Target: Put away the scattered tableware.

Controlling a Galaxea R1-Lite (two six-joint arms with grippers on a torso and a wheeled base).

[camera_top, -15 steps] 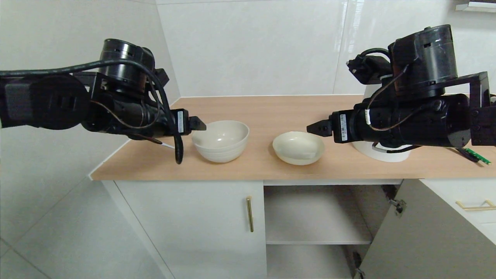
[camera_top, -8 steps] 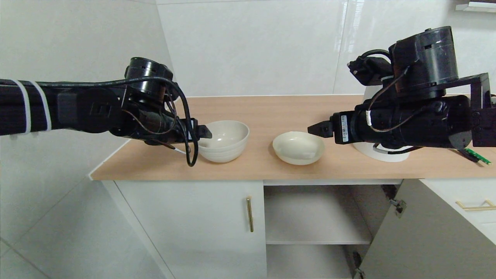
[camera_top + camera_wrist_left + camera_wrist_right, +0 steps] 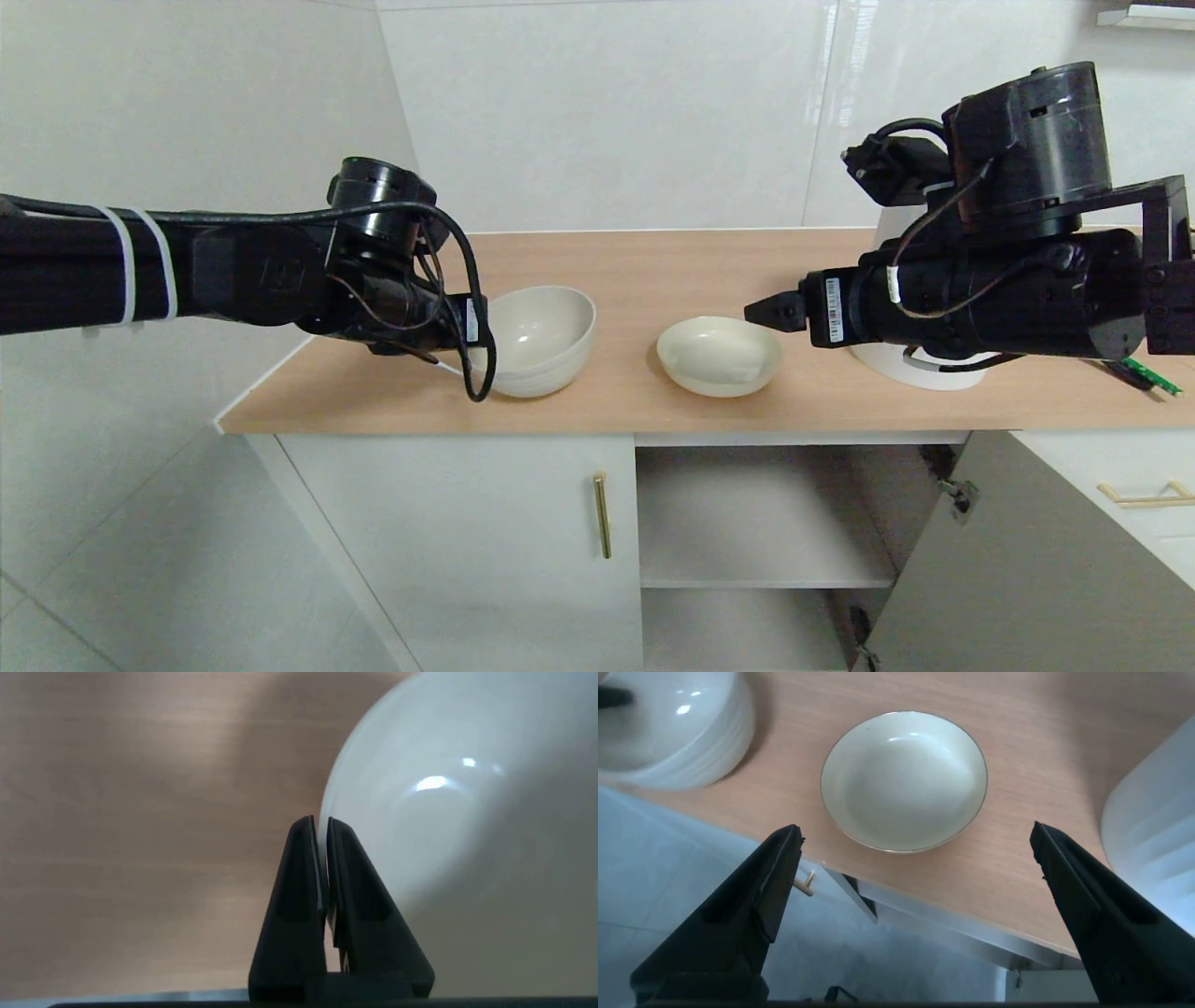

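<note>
A large cream bowl (image 3: 541, 341) stands on the left part of the wooden counter (image 3: 644, 271), leaning a little. My left gripper (image 3: 478, 322) holds its near left rim. In the left wrist view the left gripper (image 3: 324, 831) is shut, with the large bowl's (image 3: 467, 803) edge pinched between the two fingers. A smaller shallow bowl (image 3: 719, 355) sits to the right of it. My right gripper (image 3: 764, 311) hovers open at that bowl's right edge. In the right wrist view the right gripper (image 3: 915, 838) is spread wide over the small bowl (image 3: 904, 779).
A white appliance (image 3: 920, 369) stands behind my right arm, with a small green part (image 3: 1148, 375) beside it. Below the counter the cabinet is open, showing a shelf (image 3: 756, 513) and its swung-out door (image 3: 990, 560). The left door has a gold handle (image 3: 602, 513).
My left arm has moved right to the large bowl and shut on its rim; the bowl now tilts slightly. The right arm has barely moved.
</note>
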